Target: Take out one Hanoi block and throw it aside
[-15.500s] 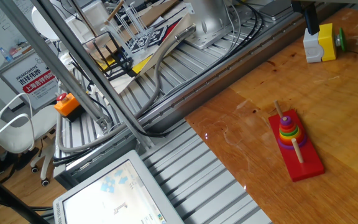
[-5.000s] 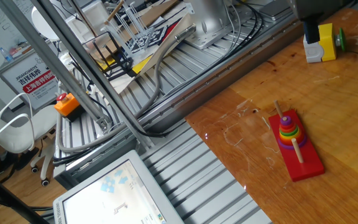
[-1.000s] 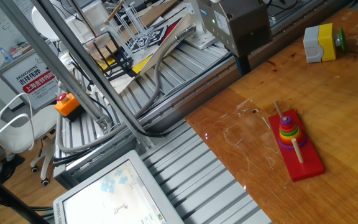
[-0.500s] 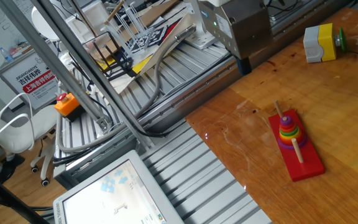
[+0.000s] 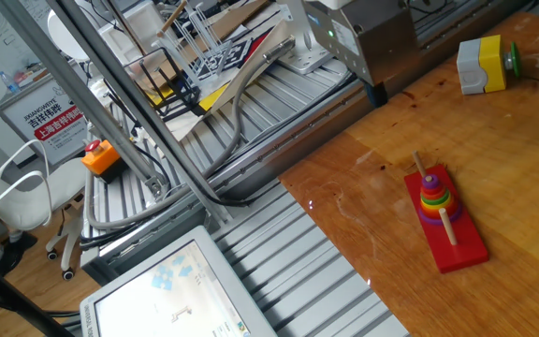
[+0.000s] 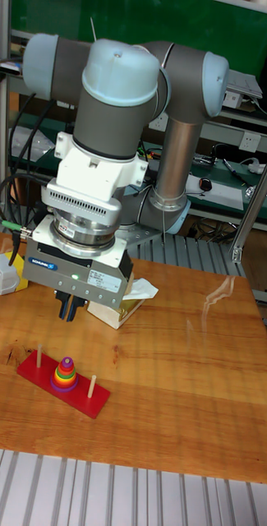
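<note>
Your wooden surface (image 5: 494, 131) sits beside ribbed aluminium rails, with a green wall behind the arm in the tall fixed view. On it lies the red peg base (image 5: 444, 219) with three pegs; the middle peg carries a stack of rings, and the Hanoi block (image 6: 64, 384) free to take, the small purple ring, lies at the very top of that stack, above the yellow, green and red ones. The larger purple ring at the bottom shows only as a thin purple rim (image 5: 432, 216) in the fixed view.

The tool (image 6: 70, 310) hangs above and a little behind the base, well apart from the rings. Its dark fingers are short and crowded together in the tall fixed view, and you cannot tell from either picture whether they are parted or closed; nothing is held between them.

You are in the approach step: nothing has been lifted off yet. Next you need to bring the tool over the middle peg, line the fingers up either side of a ring, and come down straight along the peg. Mind that only the large purple ring is buried; the small one on top has no rings in its way.
</note>
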Controlling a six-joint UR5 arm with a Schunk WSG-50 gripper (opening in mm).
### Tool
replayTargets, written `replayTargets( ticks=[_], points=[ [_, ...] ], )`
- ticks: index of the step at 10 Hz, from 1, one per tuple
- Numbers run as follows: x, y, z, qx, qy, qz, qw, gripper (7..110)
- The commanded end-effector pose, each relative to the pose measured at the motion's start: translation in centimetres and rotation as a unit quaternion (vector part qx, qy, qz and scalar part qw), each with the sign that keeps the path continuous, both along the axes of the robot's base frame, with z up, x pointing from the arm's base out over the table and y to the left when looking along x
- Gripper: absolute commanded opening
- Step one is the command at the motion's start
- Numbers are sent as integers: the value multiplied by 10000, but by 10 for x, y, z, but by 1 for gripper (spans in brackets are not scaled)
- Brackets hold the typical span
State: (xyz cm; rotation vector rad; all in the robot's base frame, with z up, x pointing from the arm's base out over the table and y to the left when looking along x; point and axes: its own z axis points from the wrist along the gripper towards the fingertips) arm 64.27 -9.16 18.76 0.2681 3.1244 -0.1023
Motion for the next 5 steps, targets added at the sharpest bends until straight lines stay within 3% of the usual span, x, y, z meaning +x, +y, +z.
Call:
replayTargets(
  ticks=[1,5],
  points=[
    [-9,12,1,262,177,-31,9995,7],
    [-2,12,1,262,36,-86,9996,7]
  ],
)
